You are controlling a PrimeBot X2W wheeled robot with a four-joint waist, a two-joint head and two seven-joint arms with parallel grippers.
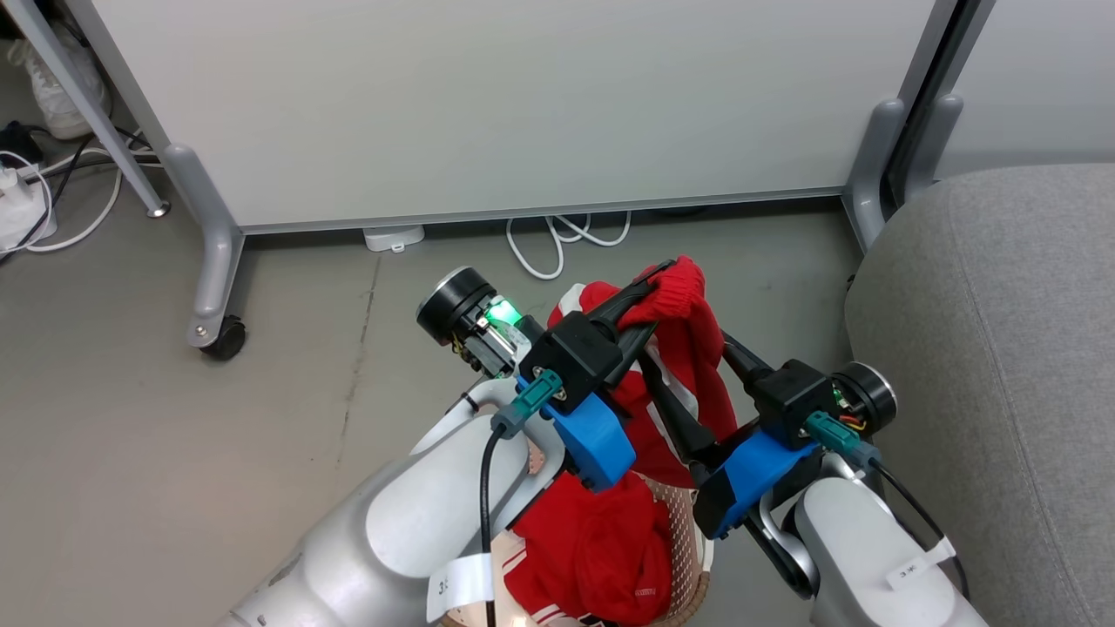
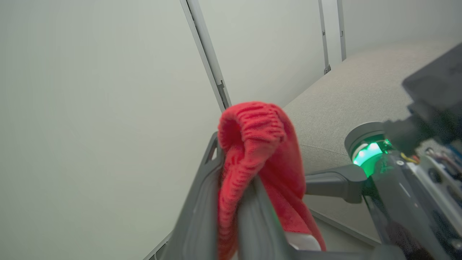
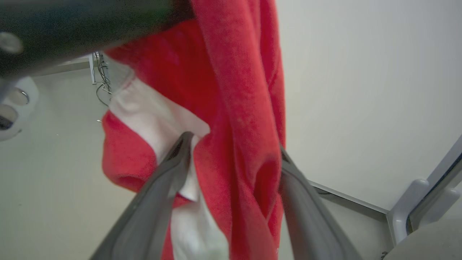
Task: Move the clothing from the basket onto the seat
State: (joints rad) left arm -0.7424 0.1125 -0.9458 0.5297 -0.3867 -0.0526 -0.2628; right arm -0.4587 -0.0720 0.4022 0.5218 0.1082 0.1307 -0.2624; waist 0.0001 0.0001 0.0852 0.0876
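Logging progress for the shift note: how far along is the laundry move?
Done: nothing yet; the visible part of the seat carries no clothing. In hand: the left gripper pinches a red garment by its ribbed edge above the basket, with the right gripper open around the hanging fabric. Left: carrying it to the seat, then the remaining clothing in the basket.

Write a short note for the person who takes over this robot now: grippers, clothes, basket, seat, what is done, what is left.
Left gripper: shut on the ribbed edge of a red garment, held up above the basket.
Right gripper: fingers on both sides of the hanging cloth; a firm pinch is unclear.
More red clothes lie in the basket; the seat is to the robot's right.
Done: one garment lifted. Left: carry it to the seat, then the rest.
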